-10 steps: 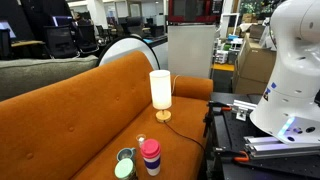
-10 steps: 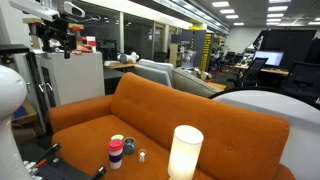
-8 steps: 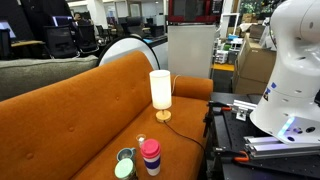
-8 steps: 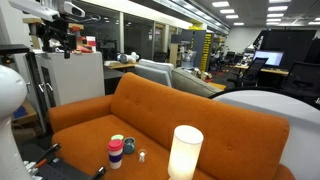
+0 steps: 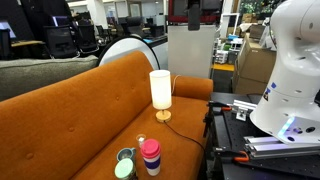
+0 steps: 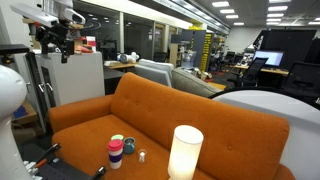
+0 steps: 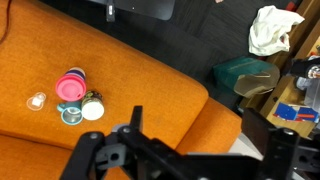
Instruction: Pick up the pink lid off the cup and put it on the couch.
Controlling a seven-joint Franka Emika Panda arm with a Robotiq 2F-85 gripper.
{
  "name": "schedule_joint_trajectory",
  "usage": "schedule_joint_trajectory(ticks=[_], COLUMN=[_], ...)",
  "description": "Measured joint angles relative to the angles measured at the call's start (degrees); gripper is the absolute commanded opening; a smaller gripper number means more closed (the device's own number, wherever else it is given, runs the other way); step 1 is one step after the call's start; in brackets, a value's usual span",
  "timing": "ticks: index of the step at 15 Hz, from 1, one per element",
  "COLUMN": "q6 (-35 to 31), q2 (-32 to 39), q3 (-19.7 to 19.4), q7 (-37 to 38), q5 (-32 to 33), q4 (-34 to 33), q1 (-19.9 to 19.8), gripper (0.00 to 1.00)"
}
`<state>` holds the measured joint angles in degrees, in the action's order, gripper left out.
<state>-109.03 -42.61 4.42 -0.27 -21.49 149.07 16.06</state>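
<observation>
Clutter close to the task's thing: a small green-rimmed round container (image 5: 126, 155) and a jar with a pale lid, both just beside the cup (image 5: 151, 163) and nearly against it in the wrist view. A little apart from these, a small clear object (image 5: 141, 139), too small to identify. Further along the seat, well apart from the cup, a tall white cylindrical lamp (image 5: 160, 90), upright on a small foot.

Round pink lid (image 5: 150, 147) seated flat on top of the cup, exposed from above in the wrist view (image 7: 70, 85). Cup upright on the seat cushion of the orange fabric couch (image 5: 90, 105), near its front edge.

Black Robotiq gripper (image 6: 55, 38) high up and well away from the cup, off to the side in an exterior view. From the wrist camera (image 7: 190, 150), only blurred dark fingers spread wide apart, holding no object.

Seat cushion smooth and flat, with a tall orange backrest behind it. In front of the couch, the white robot body (image 5: 295, 70) on a black bench (image 5: 235, 135) strewn with dark parts. On the floor beyond the couch arm in the wrist view, a crumpled white cloth (image 7: 268, 28) and a dark green bin (image 7: 245, 75). Behind the backrest, a large white round shape (image 5: 130, 50), a grey cabinet (image 5: 190, 55) and a grey sofa (image 5: 30, 72). Beyond these, an open office floor with glass partitions, desks, dark chairs and rows of ceiling lights.
</observation>
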Motion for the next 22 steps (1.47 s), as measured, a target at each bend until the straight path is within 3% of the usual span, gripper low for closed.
schedule_joint_trajectory(ticks=[4,11,22], q6=[-3.69,-20.53,-21.29], q2=[6.14,21.43,22.32], q3=[0.18,4.81,5.20], q7=[5.06,21.62,23.55], q5=[-1.03,1.33,1.68], q4=[0.78,0.95,0.27], q1=[-2.52,-7.94,-8.24], gripper=[1.00,1.00,1.00])
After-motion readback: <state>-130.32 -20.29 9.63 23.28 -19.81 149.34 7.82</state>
